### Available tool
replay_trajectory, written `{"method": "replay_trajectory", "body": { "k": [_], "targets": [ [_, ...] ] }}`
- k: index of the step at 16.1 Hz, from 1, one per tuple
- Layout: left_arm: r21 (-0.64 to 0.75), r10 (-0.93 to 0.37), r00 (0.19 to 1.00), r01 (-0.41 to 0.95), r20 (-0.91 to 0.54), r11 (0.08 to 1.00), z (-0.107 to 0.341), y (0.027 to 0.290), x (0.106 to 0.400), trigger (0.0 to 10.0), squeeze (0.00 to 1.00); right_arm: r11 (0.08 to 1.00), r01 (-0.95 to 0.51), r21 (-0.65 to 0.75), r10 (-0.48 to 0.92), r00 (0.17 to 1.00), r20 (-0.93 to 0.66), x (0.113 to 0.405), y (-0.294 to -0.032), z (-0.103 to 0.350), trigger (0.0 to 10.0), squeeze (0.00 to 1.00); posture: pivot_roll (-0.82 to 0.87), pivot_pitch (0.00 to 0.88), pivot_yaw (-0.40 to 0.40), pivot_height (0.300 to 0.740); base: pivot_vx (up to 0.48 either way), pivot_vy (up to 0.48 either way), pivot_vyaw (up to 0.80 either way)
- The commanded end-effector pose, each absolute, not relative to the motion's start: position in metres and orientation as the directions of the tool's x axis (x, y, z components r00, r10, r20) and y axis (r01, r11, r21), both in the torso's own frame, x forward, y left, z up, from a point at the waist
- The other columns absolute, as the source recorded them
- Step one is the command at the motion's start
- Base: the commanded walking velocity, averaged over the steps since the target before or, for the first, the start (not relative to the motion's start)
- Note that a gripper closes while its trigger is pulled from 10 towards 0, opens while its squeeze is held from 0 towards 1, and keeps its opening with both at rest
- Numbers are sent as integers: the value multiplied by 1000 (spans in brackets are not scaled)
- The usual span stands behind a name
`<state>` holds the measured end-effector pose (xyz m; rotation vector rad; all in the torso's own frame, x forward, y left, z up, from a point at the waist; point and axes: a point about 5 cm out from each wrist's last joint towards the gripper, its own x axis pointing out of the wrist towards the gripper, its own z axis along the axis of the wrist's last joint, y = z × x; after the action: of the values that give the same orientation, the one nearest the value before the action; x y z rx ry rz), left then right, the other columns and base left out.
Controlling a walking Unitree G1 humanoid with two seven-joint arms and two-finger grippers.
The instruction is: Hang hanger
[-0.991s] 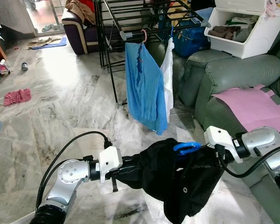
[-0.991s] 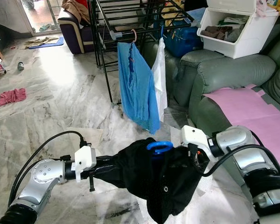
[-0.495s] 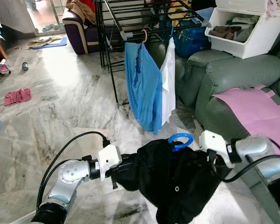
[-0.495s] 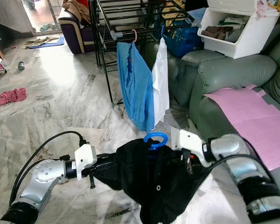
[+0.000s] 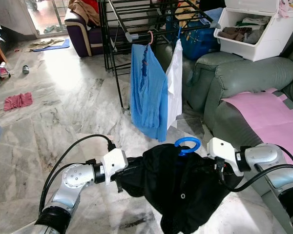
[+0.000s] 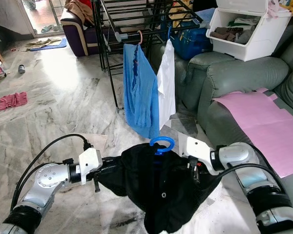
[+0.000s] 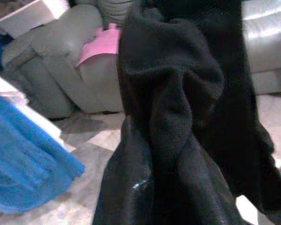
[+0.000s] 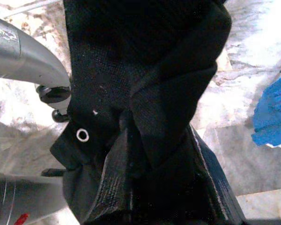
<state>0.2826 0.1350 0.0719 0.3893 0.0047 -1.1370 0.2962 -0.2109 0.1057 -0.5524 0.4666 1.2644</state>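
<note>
Both of the robot's silver arms hold a black fabric garment [image 5: 178, 183] stretched between them above the grey-veined marble floor [image 5: 63, 107], the round blue plastic hook of a hanger [image 5: 187, 145] rising from the cloth's top edge. The left gripper [image 5: 124, 173] is clamped on the garment's left end, its fingers buried in the folds; the right gripper [image 5: 219, 168] is clamped on the right end, the cloth bunched between its black fingers [image 8: 210, 187]. Beyond them stands a black metal drying rack [image 5: 136, 19], from whose near rail hang a blue shirt on a pink hanger [image 5: 147, 92] and a white shirt [image 5: 175, 83] just beside it. A grey-green leather sofa [image 5: 244, 83] at the right carries a pink sheet [image 5: 266, 114] and a white plastic storage bin [image 5: 256, 29].
</note>
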Motion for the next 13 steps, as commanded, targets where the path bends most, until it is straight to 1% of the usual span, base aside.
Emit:
{"method": "replay_trajectory", "body": {
  "k": [1, 2, 5, 6, 7, 8, 9, 10, 12, 13],
  "targets": [
    [344, -840, 527, 819, -130, 460, 86, 145, 295, 10000, 1000, 222, -968, -117, 756, 246, -606, 295, -214, 104, 0, 0, -3, 0, 12, 740, 0, 0, 0],
    [401, -843, 517, 811, -151, 426, 85, 145, 295, 10000, 1000, 221, -968, -117, 756, 246, -607, 295, -214, 104, 0, 0, -3, 0, 12, 740, 0, 0, 0],
    [452, -836, 532, 784, -135, 426, 88, 144, 296, 10000, 1000, 236, -963, -130, 748, 265, -609, 295, -213, 102, 0, 0, -3, 0, 13, 740, 0, 0, 0],
    [475, -835, 541, 763, -98, 438, 94, 142, 298, 10000, 1000, 252, -958, -134, 741, 280, -610, 295, -214, 100, 0, 0, -4, 0, 15, 740, 0, 0, 0],
    [513, -837, 545, 733, -50, 447, 104, 140, 300, 10000, 1000, 281, -948, -146, 726, 310, -614, 295, -214, 95, 0, 0, -3, 0, 16, 740, 0, 0, 0],
    [522, -827, 561, 715, -32, 464, 107, 141, 302, 10000, 1000, 314, -936, -161, 710, 344, -615, 297, -214, 92, 0, 0, -4, 0, 16, 740, 0, 0, 0],
    [464, -781, 624, 687, 16, 558, 109, 144, 307, 10000, 1000, 350, -920, -176, 692, 381, -613, 298, -213, 88, 0, 0, -8, 0, 20, 740, 0, 0, 0],
    [372, -716, 695, 649, 65, 664, 111, 148, 313, 10000, 1000, 383, -903, -193, 672, 416, -612, 298, -212, 85, 0, 0, -11, 0, 22, 740, 0, 0, 0],
    [297, -612, 783, 562, 111, 772, 110, 158, 316, 10000, 1000, 486, -846, -219, 630, 513, -583, 301, -210, 80, 0, 0, -16, 0, 25, 740, 0, 0, 0],
    [234, -523, 843, 487, 124, 841, 104, 167, 316, 10000, 1000, 555, -797, -238, 594, 580, -557, 303, -209, 79, 0, 0, -17, 0, 27, 740, 0, 0, 0]
  ]
}}
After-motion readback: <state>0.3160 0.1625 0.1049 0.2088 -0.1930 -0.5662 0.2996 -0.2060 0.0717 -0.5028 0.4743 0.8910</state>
